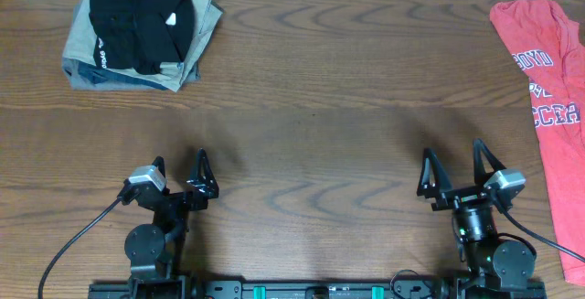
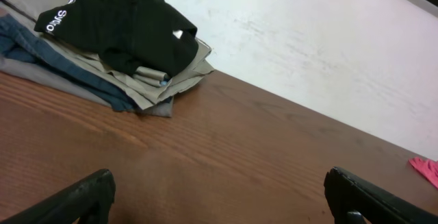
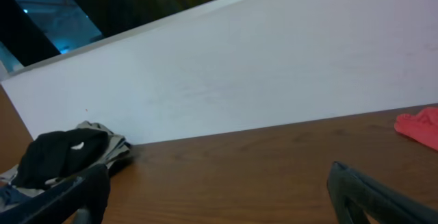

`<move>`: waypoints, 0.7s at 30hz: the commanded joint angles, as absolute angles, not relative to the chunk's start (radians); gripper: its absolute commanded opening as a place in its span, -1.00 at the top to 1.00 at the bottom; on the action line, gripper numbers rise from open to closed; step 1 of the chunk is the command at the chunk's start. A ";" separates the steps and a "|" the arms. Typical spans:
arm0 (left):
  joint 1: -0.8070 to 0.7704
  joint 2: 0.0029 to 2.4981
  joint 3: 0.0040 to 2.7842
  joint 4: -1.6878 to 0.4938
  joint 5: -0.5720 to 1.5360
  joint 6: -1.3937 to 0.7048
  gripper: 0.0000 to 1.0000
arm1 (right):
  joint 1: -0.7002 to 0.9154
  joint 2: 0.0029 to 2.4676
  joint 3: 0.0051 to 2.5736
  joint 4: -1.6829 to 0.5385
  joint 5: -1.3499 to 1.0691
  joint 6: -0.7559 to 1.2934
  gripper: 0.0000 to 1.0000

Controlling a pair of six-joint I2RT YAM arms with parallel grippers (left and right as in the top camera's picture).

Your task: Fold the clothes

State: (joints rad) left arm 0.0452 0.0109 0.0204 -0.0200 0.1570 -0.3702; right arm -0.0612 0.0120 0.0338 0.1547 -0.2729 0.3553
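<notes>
The black collared shirt (image 1: 139,25) lies folded on top of a stack at the table's far left corner, with a white label and small white logo showing. It also shows in the left wrist view (image 2: 123,22) and the right wrist view (image 3: 61,154). My left gripper (image 1: 180,168) is open and empty near the front left, far from the shirt. My right gripper (image 1: 452,157) is open and empty near the front right. Both hover over bare wood, as the left wrist view (image 2: 219,196) and right wrist view (image 3: 219,190) show.
Folded khaki trousers (image 1: 203,38) and a bluish garment (image 2: 41,49) lie under the black shirt. A red T-shirt with white lettering (image 1: 548,80) lies spread along the right edge. A white wall (image 3: 260,73) borders the table's far side.
</notes>
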 commanded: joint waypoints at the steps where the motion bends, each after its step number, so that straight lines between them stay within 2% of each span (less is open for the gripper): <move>1: 0.049 0.004 0.004 -0.055 0.171 -0.372 -0.96 | -0.071 0.005 0.005 0.169 -0.249 0.350 -0.98; 9: 0.049 0.004 0.004 -0.055 0.171 -0.372 -0.96 | -0.069 0.005 0.005 0.137 -0.243 0.184 -0.98; 15: 0.049 0.004 0.004 -0.055 0.171 -0.372 -0.96 | -0.069 0.005 0.005 -0.063 -0.236 0.178 -0.99; 21: 0.049 0.004 0.004 -0.055 0.171 -0.372 -0.96 | -0.065 0.005 0.006 -0.053 -0.236 0.178 -0.98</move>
